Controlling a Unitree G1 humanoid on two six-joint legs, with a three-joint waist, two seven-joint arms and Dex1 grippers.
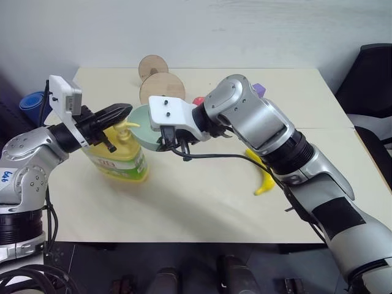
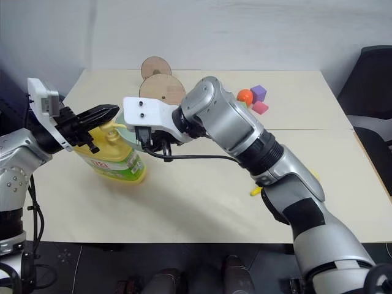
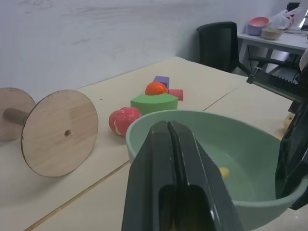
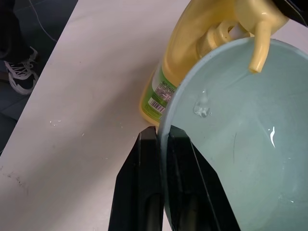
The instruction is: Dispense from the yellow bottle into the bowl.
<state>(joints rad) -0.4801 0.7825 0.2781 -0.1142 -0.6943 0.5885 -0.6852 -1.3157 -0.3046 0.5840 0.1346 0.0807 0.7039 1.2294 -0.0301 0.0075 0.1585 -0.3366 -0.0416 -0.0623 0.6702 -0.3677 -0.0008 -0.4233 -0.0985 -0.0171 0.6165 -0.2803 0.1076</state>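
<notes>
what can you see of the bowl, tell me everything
The bowl is round, pale teal-green, plain, plastic by its look. The right gripper is shut on its rim and holds it tilted beside the yellow bottle, under the pump spout. A small clear blob lies on its inner wall. The shut left gripper sits over the pump.

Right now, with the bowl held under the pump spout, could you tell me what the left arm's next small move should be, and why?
Probably press down on the pump. The left gripper, jaws shut, sits over the yellow bottle's pump head, and the right gripper pinches the bowl's rim, holding it under the spout. The bowl holds only a small dab, so dispensing looks barely begun.
</notes>
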